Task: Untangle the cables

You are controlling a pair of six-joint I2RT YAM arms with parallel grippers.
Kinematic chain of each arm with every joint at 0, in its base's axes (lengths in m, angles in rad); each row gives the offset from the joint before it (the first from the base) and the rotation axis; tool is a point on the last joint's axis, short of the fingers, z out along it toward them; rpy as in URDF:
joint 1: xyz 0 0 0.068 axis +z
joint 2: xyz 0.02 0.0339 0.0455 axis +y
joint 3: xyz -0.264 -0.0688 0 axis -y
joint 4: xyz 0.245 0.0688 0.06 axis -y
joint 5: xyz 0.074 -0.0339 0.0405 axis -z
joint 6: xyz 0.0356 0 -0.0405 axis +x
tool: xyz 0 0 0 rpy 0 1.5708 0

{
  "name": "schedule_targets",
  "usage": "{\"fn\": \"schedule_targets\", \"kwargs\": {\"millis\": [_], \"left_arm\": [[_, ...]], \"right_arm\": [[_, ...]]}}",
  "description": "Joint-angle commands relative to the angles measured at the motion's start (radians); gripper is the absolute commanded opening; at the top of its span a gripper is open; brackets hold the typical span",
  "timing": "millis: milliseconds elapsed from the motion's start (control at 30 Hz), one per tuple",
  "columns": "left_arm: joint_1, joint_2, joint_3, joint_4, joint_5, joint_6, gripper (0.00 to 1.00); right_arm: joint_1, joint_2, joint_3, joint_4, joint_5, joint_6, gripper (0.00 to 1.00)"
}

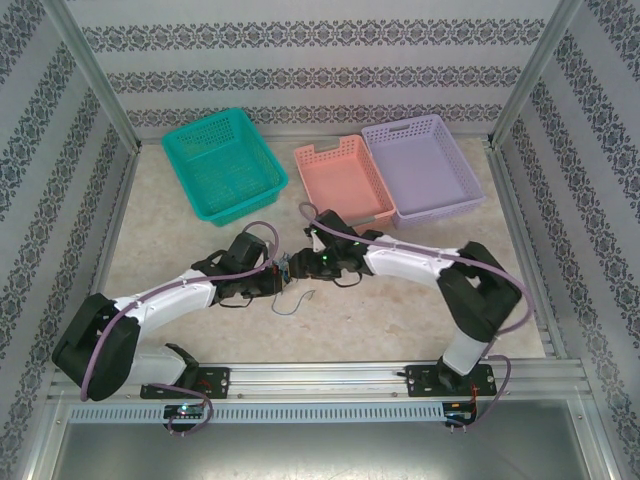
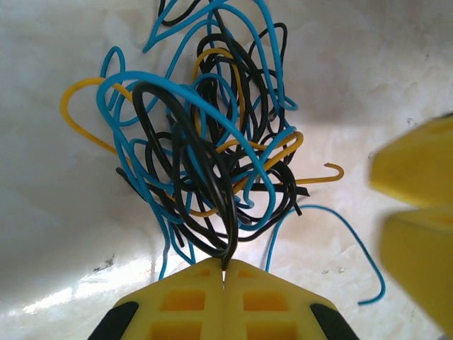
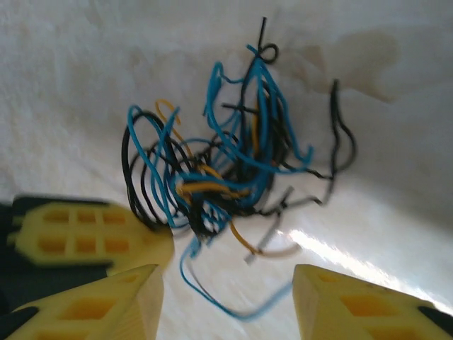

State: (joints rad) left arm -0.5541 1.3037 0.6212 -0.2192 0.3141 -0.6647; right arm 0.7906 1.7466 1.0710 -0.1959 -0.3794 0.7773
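The cables (image 2: 212, 142) are a tangle of thin blue, black and yellow wires lying on the pale table. My left gripper (image 2: 225, 268) is shut, and its yellow fingertips pinch a black cable loop at the near edge of the tangle. The right gripper's yellow fingers (image 2: 417, 205) sit at the right edge of that view. In the right wrist view the cables (image 3: 219, 170) lie just ahead of my right gripper (image 3: 226, 304), which is open with a loose blue loop on the table between its fingers. From above, both grippers (image 1: 283, 272) (image 1: 306, 262) meet at the cables (image 1: 293, 270) mid-table.
Three baskets stand along the back: teal (image 1: 224, 163), pink (image 1: 343, 180) and lavender (image 1: 423, 166). A loose strand (image 1: 300, 300) trails toward the near side. Patterned walls close the sides, and a metal rail (image 1: 320, 375) runs along the front.
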Motion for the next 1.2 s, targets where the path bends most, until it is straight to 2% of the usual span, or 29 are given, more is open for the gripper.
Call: {"fn": "schedule_targets", "kwargs": {"millis": [0, 100, 167, 300, 433, 600, 733, 933, 1000, 1167], "left_arm": [[0.007, -0.003, 0.004, 0.026, 0.013, -0.02, 0.0], [0.007, -0.021, 0.004, 0.01, 0.011, -0.014, 0.0], [0.007, -0.049, 0.001, -0.011, -0.007, -0.014, 0.0], [0.008, -0.115, 0.011, -0.093, -0.077, -0.008, 0.0], [0.036, -0.131, 0.062, -0.223, -0.174, -0.002, 0.0], [0.077, -0.081, 0.127, -0.254, -0.182, 0.011, 0.0], [0.081, -0.001, 0.177, -0.23, -0.14, 0.011, 0.0], [0.079, 0.048, 0.221, -0.204, -0.085, -0.007, 0.0], [0.079, 0.052, 0.241, -0.253, -0.124, -0.008, 0.0], [0.089, 0.052, 0.308, -0.433, -0.284, -0.02, 0.0]], "right_arm": [[0.023, 0.084, 0.077, 0.05, -0.025, 0.059, 0.5], [0.031, 0.144, 0.113, 0.027, 0.002, 0.086, 0.43], [0.025, 0.16, 0.114, 0.029, 0.014, 0.114, 0.34], [-0.009, 0.089, 0.041, 0.022, 0.075, 0.128, 0.0], [-0.088, -0.091, -0.081, -0.058, 0.184, 0.059, 0.0], [-0.196, -0.268, -0.172, -0.166, 0.199, -0.051, 0.0], [-0.222, -0.306, -0.18, -0.214, 0.178, -0.11, 0.0], [-0.229, -0.314, -0.207, -0.219, 0.205, -0.102, 0.0], [-0.244, -0.329, -0.217, -0.243, 0.231, -0.102, 0.0], [-0.373, -0.419, -0.282, -0.265, 0.227, -0.122, 0.0]]}}
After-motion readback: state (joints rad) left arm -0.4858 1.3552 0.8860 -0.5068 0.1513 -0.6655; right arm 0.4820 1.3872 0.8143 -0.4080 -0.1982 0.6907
